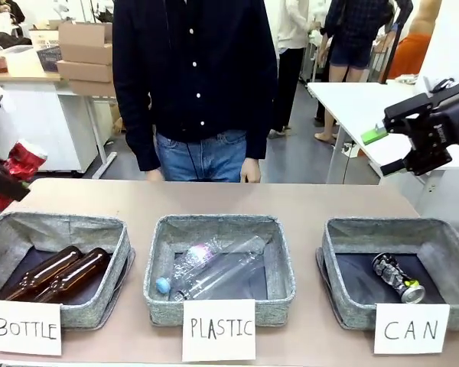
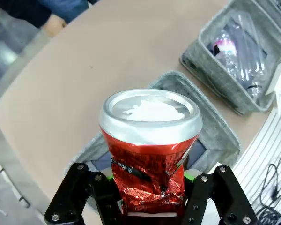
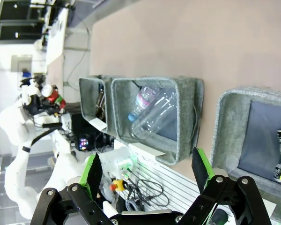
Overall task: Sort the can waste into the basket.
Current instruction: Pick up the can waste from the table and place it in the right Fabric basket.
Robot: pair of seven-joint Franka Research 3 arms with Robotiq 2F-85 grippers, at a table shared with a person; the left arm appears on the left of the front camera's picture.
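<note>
Crushed red metal can (image 2: 150, 154) is clamped in the left jaws at the frame's left edge, far from the grey woven CAN basket (image 1: 344, 229) at lower right; right jaws gape empty. Release here would probably land it in the grey BOTTLE basket (image 1: 61, 223).

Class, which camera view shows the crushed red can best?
The left wrist view: the red can sits close up, crumpled, silver top facing the camera. The front view shows it small at the left edge; the right wrist view, tiny and distant.
</note>
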